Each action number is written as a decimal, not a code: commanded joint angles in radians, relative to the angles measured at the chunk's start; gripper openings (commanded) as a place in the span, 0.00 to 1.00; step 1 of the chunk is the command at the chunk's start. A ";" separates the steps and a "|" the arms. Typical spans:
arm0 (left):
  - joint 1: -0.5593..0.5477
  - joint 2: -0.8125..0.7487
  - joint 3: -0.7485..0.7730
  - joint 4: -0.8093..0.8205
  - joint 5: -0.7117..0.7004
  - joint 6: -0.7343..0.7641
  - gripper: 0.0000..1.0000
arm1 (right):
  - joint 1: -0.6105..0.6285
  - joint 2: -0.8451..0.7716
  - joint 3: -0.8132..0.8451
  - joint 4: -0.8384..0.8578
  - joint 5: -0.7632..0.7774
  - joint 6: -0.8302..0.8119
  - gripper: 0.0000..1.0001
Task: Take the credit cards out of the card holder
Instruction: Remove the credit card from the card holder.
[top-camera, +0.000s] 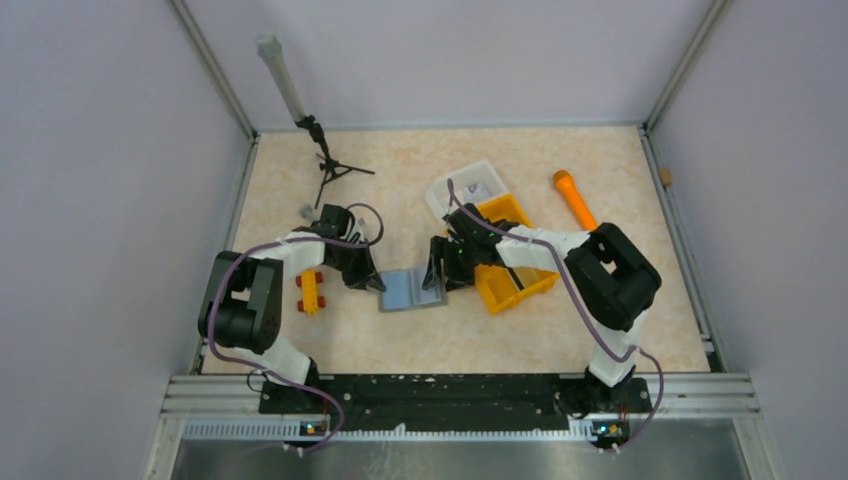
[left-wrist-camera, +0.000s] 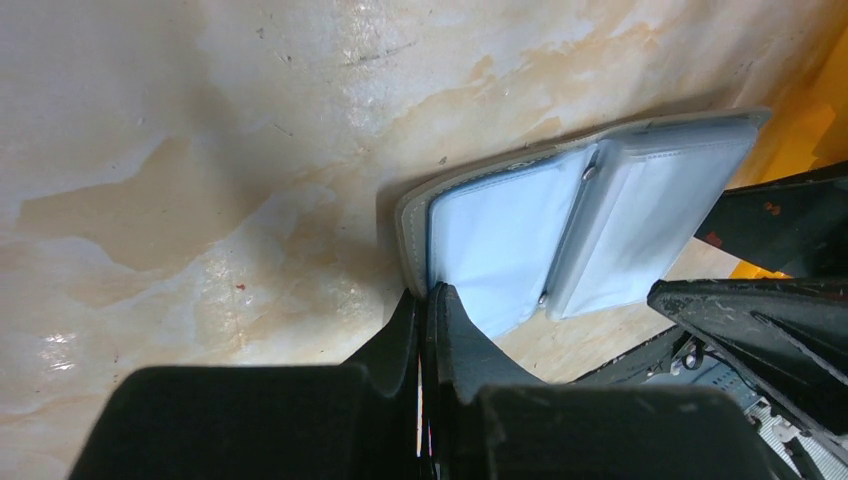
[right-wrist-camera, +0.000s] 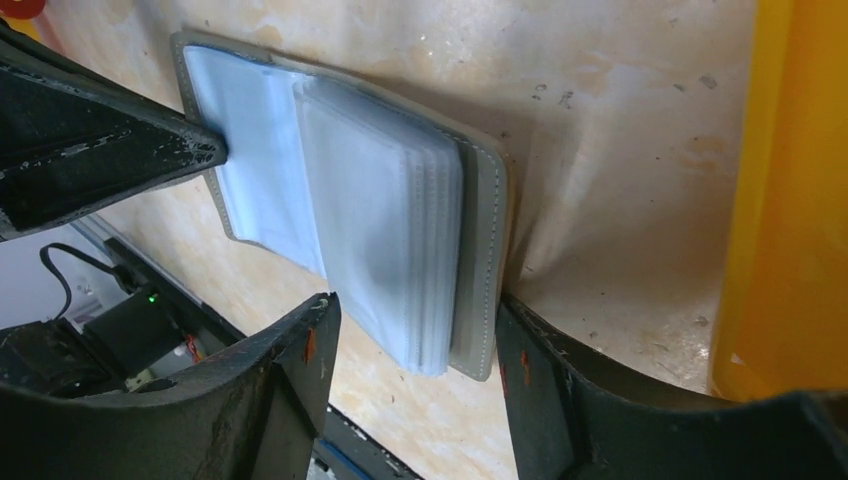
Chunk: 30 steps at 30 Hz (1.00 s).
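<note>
One open grey card holder (top-camera: 411, 290), pale-blue sleeves (right-wrist-camera: 380, 240); left claw (left-wrist-camera: 428, 300) closed, right claw (right-wrist-camera: 412, 312) wide astride it.

The card holder (top-camera: 411, 290) lies open on the table (top-camera: 400, 340), midway between left and right and toward the near side. The left gripper (top-camera: 377, 285) meets its left edge, and the right gripper (top-camera: 437, 284) straddles its right edge. Just right of the holder sits a two-compartment bin (top-camera: 505, 288), with a tray (top-camera: 470, 185) at the bin's far side. A tripod stand (top-camera: 330, 170) stands far left. A toy car lies left of the left gripper.
</note>
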 joint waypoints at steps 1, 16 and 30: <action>-0.006 0.047 -0.028 0.024 -0.114 0.015 0.00 | 0.015 -0.036 -0.005 0.201 -0.090 0.054 0.56; -0.005 0.046 -0.030 0.023 -0.108 0.018 0.00 | 0.007 -0.083 -0.036 0.296 -0.121 0.075 0.55; -0.005 0.046 -0.020 0.018 -0.102 0.019 0.00 | 0.002 -0.056 -0.025 0.248 -0.112 0.064 0.46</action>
